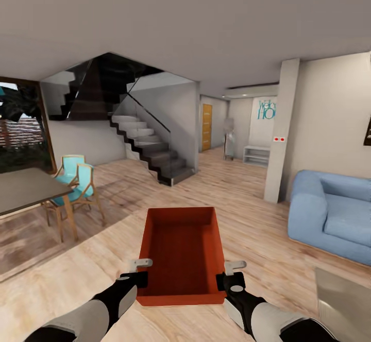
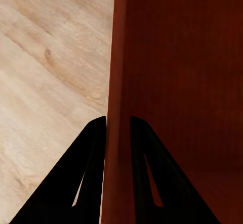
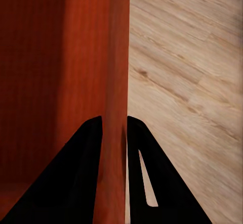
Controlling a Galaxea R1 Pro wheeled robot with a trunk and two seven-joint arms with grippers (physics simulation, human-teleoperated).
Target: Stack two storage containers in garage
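A red-orange storage container (image 1: 181, 259) hangs in front of me above the light wood floor of the living room, lidless and empty. My left gripper (image 1: 138, 271) is shut on its left wall, and my right gripper (image 1: 230, 274) is shut on its right wall. In the left wrist view the two dark fingers (image 2: 88, 178) pinch the wall of the container (image 2: 177, 82) between them. The right wrist view shows the same grip, with fingers (image 3: 83, 173) on either side of the container wall (image 3: 76, 57).
A blue sofa (image 1: 335, 213) stands at the right, a pillar (image 1: 281, 131) beside it. At the left are a dining table (image 1: 23, 187) with turquoise chairs (image 1: 77, 182). A staircase (image 1: 149, 146) rises ahead, and a hallway with a wooden door (image 1: 206, 126) lies beyond.
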